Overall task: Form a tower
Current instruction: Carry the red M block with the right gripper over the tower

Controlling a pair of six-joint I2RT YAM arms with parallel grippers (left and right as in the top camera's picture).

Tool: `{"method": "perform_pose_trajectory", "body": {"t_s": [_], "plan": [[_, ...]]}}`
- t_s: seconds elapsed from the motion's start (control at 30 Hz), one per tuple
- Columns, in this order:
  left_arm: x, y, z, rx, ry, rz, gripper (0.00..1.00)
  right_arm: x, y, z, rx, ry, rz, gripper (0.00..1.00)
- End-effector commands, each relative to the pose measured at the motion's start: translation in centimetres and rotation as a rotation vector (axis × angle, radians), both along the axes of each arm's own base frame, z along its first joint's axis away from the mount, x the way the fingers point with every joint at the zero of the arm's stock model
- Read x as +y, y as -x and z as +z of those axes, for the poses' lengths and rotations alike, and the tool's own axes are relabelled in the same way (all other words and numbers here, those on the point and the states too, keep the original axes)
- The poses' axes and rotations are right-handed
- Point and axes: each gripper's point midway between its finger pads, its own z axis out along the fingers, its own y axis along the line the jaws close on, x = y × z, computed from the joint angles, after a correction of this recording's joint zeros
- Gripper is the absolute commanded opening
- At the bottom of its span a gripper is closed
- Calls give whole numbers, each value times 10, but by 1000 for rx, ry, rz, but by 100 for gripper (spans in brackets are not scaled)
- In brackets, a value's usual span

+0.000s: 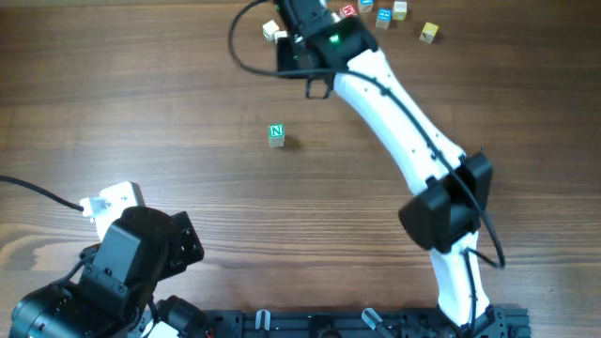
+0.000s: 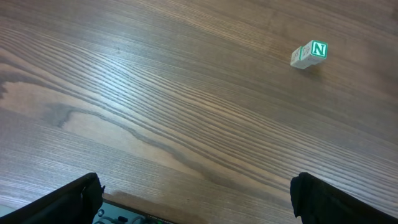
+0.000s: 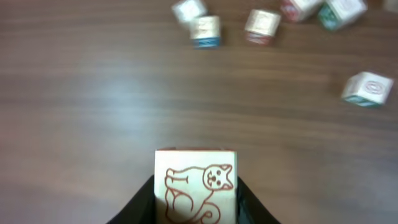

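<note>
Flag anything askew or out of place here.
Nothing spilled or broken. The loose cubes lie scattered at mixed angles by the far edge; the tower stands apart mid-table. The right gripper clasps a dog cube.

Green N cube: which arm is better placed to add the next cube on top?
Right. The right gripper grips the animal-print cube at the far side, ready to carry to the green N cube. The left gripper sits open and empty.
</note>
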Motion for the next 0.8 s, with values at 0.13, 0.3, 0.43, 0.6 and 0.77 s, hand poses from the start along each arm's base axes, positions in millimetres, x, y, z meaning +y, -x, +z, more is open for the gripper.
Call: {"method": "perform_pose_trajectory", "body": {"t_s": [0.13,0.3,0.43,0.6,0.77], "plan": [[0,1,-1,3,11,13,100,32,52,-54,115,110,83,17],[0,0,-1,2,11,13,100,25,62,-88,169,148,75,17],[0,1,-1,3,11,13,100,19,70,-113,208,170,77,17],[0,0,-1,2,11,13,100,23,75,-126,227,151,92,17],[0,0,-1,2,11,13,100,29,74,-125,221,130,110,17]]}}
